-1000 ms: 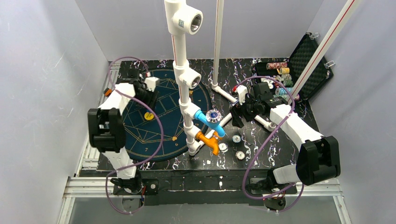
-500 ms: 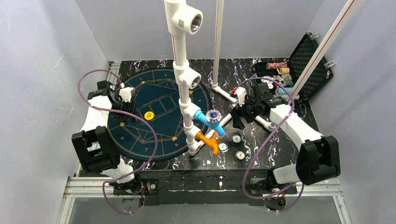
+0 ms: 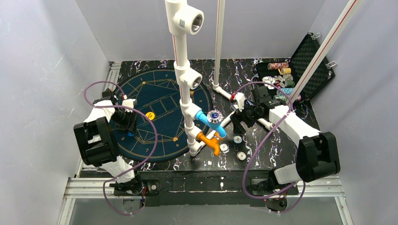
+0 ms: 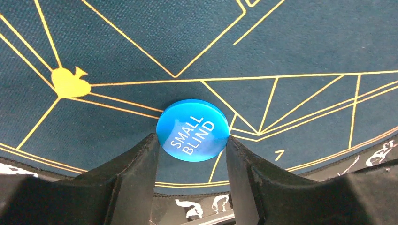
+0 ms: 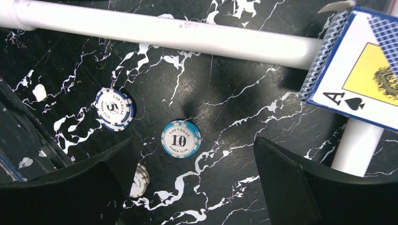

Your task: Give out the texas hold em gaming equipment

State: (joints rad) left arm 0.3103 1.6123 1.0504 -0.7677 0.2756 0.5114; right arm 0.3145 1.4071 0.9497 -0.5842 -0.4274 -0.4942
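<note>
A blue round chip (image 4: 192, 129) marked SMALL BLIND sits pinched by its edges between the fingertips of my left gripper (image 4: 192, 143), just above the dark blue playing mat (image 4: 141, 56). From above, the left gripper (image 3: 127, 121) hangs over the mat's left side, and a yellow chip (image 3: 150, 115) lies to its right. My right gripper (image 5: 195, 150) stands open over the marble table, holding nothing. Below it lie a light-blue "10" chip (image 5: 181, 138), a dark-blue "5" chip (image 5: 114, 108) and a grey-white chip (image 5: 138, 180) partly hidden by a finger. A playing-card box (image 5: 356, 70) shows an ace of spades.
A white pipe frame (image 3: 187, 93) with blue and orange fittings rises mid-table, and its foot pipe (image 5: 164, 30) runs past the right gripper (image 3: 238, 121). An open black case (image 3: 305, 65) with rows of chips stands at the back right. Three chips (image 3: 238, 139) lie near the frame's foot.
My left arm has swung from the far part of the mat to its left side and nearer, carrying the blue chip. The right gripper has shifted slightly left.
</note>
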